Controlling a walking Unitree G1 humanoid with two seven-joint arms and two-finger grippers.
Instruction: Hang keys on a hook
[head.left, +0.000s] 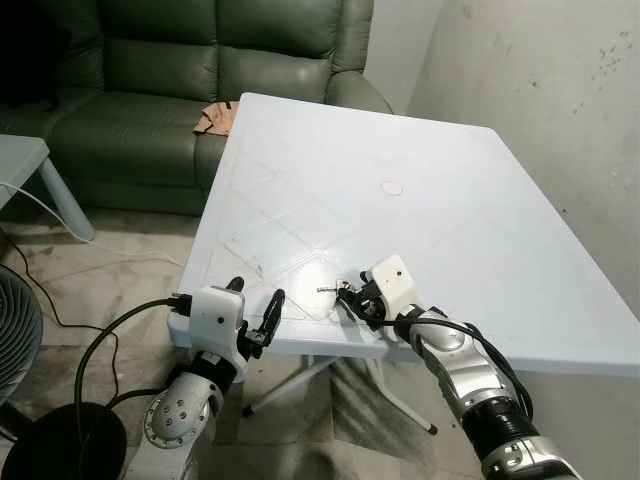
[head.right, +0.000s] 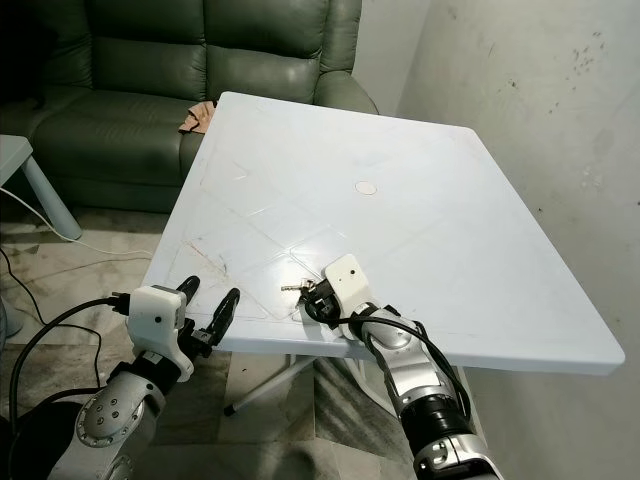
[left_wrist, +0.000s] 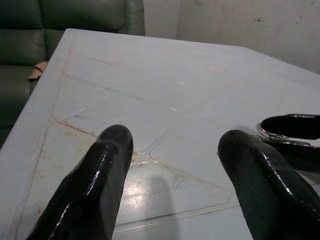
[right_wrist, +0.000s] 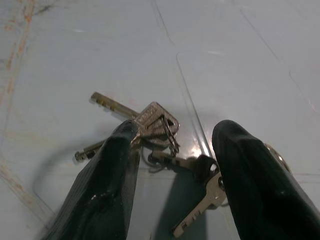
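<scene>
Table (head.left: 480, 230) — open (wall (head.left: 560, 90) right)

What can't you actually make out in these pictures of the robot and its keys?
- Keys: in the right wrist view the right gripper straddles them with its fingers open, hiding parts of the bunch, so their number is unclear.
- In the left eye view the keys are too small to read.
- The cloth on the sofa is partly hidden by the table.
- Left gripper: beside the table's edge; whether it touches is unclear.
</scene>
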